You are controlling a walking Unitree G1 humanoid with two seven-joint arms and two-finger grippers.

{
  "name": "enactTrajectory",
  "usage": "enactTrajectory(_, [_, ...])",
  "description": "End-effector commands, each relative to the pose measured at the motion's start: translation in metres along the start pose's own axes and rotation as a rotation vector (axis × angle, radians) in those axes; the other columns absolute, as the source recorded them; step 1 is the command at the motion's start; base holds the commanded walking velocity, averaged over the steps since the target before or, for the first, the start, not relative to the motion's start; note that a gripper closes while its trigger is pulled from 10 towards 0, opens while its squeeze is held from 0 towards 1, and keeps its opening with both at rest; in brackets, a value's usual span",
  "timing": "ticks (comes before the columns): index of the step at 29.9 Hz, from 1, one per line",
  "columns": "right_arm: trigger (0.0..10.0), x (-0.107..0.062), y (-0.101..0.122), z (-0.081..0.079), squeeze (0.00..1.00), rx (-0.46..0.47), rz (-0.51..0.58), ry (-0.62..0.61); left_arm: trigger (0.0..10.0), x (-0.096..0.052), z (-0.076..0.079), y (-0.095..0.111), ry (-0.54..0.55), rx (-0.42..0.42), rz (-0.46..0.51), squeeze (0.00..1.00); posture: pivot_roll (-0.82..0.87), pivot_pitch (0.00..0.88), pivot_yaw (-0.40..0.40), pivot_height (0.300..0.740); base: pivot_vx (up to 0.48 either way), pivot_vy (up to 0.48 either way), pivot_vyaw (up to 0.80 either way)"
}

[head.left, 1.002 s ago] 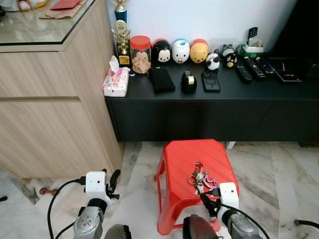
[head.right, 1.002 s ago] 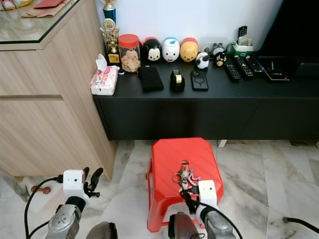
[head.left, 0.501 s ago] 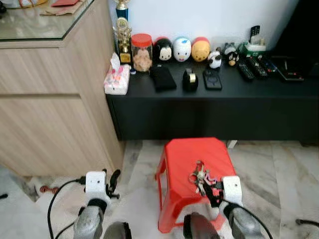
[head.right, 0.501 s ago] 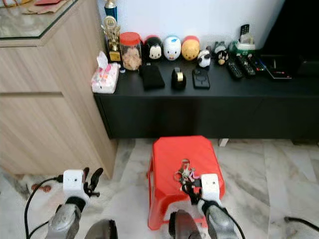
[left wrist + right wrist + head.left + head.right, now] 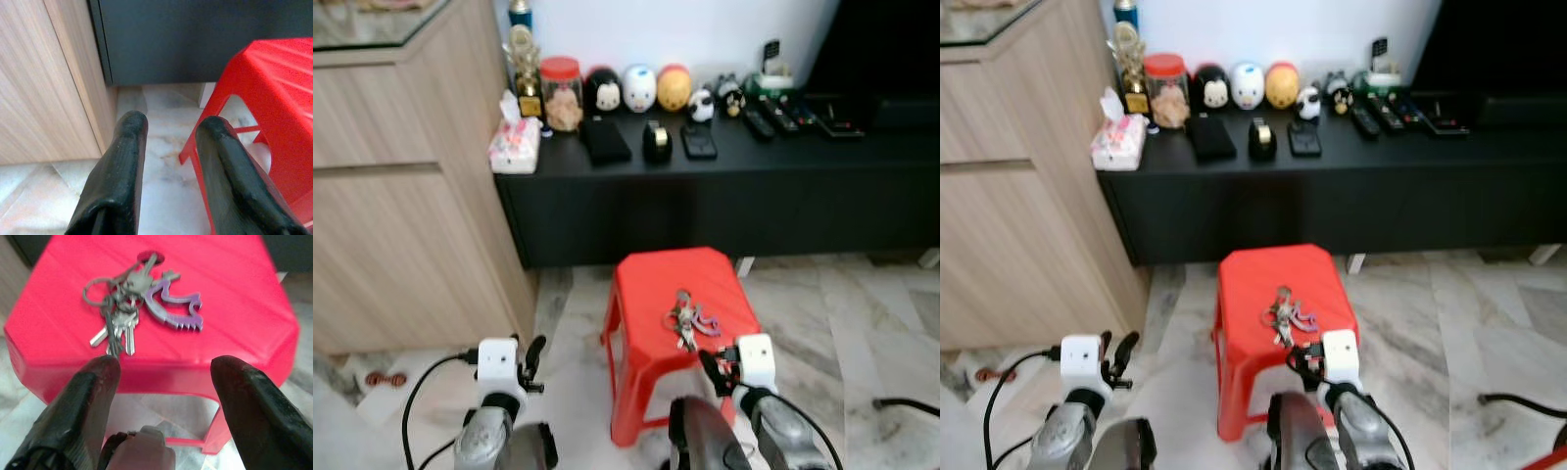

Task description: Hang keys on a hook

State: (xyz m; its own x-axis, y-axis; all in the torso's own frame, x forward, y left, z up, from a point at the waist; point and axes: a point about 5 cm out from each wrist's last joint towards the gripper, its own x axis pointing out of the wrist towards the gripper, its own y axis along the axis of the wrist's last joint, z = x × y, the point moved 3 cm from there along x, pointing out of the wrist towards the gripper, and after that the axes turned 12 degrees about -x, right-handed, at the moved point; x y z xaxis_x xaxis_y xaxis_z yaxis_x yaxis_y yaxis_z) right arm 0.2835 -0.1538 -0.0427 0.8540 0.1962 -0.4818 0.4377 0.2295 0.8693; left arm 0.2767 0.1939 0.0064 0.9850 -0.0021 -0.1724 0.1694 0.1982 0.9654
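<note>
A bunch of keys (image 5: 684,319) with a purple charm lies on top of a red plastic stool (image 5: 646,284) on the marble floor. In the right wrist view the keys (image 5: 128,313) lie just beyond the fingertips of my right gripper (image 5: 166,369), which is open with nothing between its fingers. From the head views my right gripper (image 5: 713,364) hovers at the stool's near edge, short of the keys. My left gripper (image 5: 532,354) is held low to the left of the stool, open and holding nothing; its fingers (image 5: 124,161) point at the floor beside the stool.
A black low cabinet (image 5: 724,186) stands behind the stool with figurines, remotes, a jar and a tissue pack on top. A wooden cabinet (image 5: 401,196) rises on the left. A black cable (image 5: 901,403) lies on the floor at the right.
The camera has shifted, so the whole scene sits higher and to the left. My right gripper has drawn back from the keys to the stool's near edge.
</note>
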Motion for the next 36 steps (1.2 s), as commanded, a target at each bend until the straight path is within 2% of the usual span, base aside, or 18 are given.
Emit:
enactTrajectory(1, [10.0,0.005,0.009,-0.004,0.00,-0.012,0.005,0.035,10.0,0.000,0.001,0.000,-0.007,0.013,0.001,0.00,-0.05,0.049,-0.056,0.581,0.000,0.000,0.00])
enactTrajectory(11, [10.0,0.011,0.018,-0.012,0.00,0.029,0.016,0.111,10.0,0.002,-0.001,0.004,0.000,0.014,0.010,0.00,-0.04,0.066,-0.049,0.581,0.000,0.000,0.00])
enactTrajectory(16, [10.0,0.016,0.032,-0.020,0.00,-0.006,0.053,0.149,10.0,0.002,-0.004,0.008,0.003,0.020,0.024,0.00,-0.03,0.087,-0.049,0.581,0.000,0.000,0.00])
enactTrajectory(26, [10.0,0.016,0.034,-0.020,0.00,0.016,0.067,0.139,10.0,0.002,-0.006,0.008,0.004,0.024,0.022,0.00,-0.03,0.094,-0.043,0.581,0.000,0.000,0.50])
enactTrajectory(32, [10.0,0.015,0.027,-0.018,0.00,0.027,0.035,0.117,10.0,0.003,-0.005,0.009,-0.005,0.024,0.018,0.00,-0.03,0.094,-0.039,0.581,0.000,0.000,0.00])
enactTrajectory(35, [10.0,0.015,0.024,-0.013,0.00,0.026,0.011,0.078,10.0,0.003,-0.004,0.009,-0.011,0.023,0.017,0.00,-0.03,0.094,-0.038,0.581,0.000,0.000,0.00])
enactTrajectory(36, [10.0,0.015,0.022,-0.006,0.00,0.037,-0.002,0.032,10.0,0.003,-0.004,0.009,-0.011,0.023,0.016,0.00,-0.03,0.094,-0.037,0.581,0.000,0.000,0.00])
